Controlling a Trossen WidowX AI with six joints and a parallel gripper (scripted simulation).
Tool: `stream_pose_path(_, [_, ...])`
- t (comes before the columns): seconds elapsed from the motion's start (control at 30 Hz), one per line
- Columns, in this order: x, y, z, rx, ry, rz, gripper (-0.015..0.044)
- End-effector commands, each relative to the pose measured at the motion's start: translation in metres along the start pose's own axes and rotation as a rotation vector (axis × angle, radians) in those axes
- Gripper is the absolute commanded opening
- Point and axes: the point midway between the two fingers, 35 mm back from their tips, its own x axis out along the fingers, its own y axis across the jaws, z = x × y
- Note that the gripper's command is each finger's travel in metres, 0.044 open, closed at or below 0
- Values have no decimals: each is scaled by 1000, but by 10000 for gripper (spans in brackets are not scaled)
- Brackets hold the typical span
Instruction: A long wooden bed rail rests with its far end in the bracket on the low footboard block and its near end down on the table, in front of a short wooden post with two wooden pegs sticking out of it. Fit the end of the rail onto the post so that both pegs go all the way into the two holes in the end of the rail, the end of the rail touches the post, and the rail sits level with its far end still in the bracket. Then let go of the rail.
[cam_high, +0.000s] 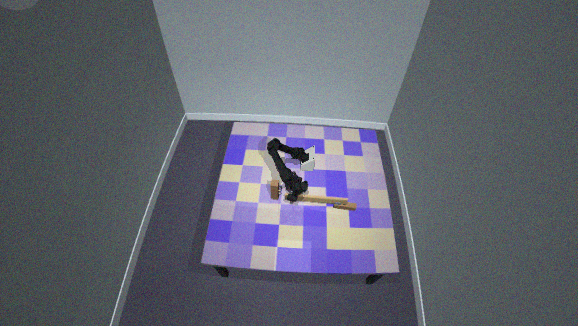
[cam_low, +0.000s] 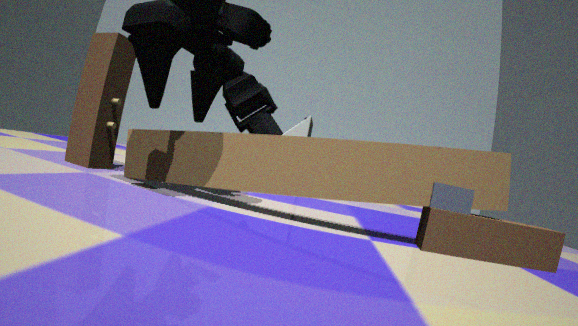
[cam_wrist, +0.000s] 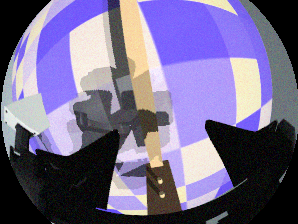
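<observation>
The long wooden rail (cam_high: 320, 200) (cam_low: 320, 167) (cam_wrist: 136, 50) slopes, its near end down on the table and its far end in the grey bracket (cam_low: 451, 197) on the low footboard block (cam_high: 348, 205) (cam_low: 490, 240). The short wooden post (cam_high: 274, 189) (cam_low: 97, 100) (cam_wrist: 162, 208) stands just off the rail's near end, with a small gap. Its two pegs (cam_low: 113, 112) (cam_wrist: 160, 185) point at the rail and are bare. My gripper (cam_high: 295, 194) (cam_low: 176, 112) (cam_wrist: 164, 129) is open and empty. It hangs a little above the rail's near end, one finger to each side, touching nothing.
The arm's base with a white plate (cam_high: 309, 159) (cam_low: 301, 127) stands behind the rail. The checkered table (cam_high: 300, 250) ends in edges on all sides, with grey walls around the room.
</observation>
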Motion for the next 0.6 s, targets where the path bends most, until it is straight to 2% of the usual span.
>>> stream_pose_path(0.0, [-3, 14, -5, -75, 78, 13, 440])
stream_pose_path(0.57, [12, 12, -5, -75, 77, 13, 440])
